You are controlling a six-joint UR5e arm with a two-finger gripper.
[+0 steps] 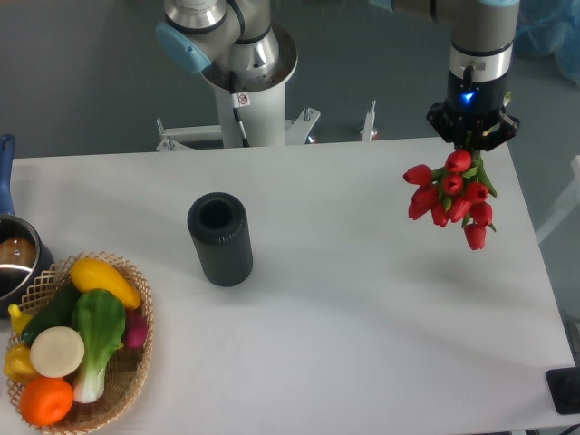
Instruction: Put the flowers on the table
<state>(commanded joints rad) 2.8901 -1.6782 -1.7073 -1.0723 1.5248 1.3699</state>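
Note:
The flowers (451,194), a bunch of red tulip heads with short green stems, hang head-down from my gripper (471,145) at the right side of the view. The gripper is shut on the stems and holds the bunch in the air above the right part of the white table (362,317). A faint shadow of the bunch lies on the table below it. The fingertips are hidden by the flowers and the gripper body.
A black cylindrical vase (219,238) stands upright left of centre. A wicker basket (140,362) of vegetables sits at the front left corner. A metal pot (14,258) with a blue handle is at the left edge. The arm's base (243,82) stands behind the table.

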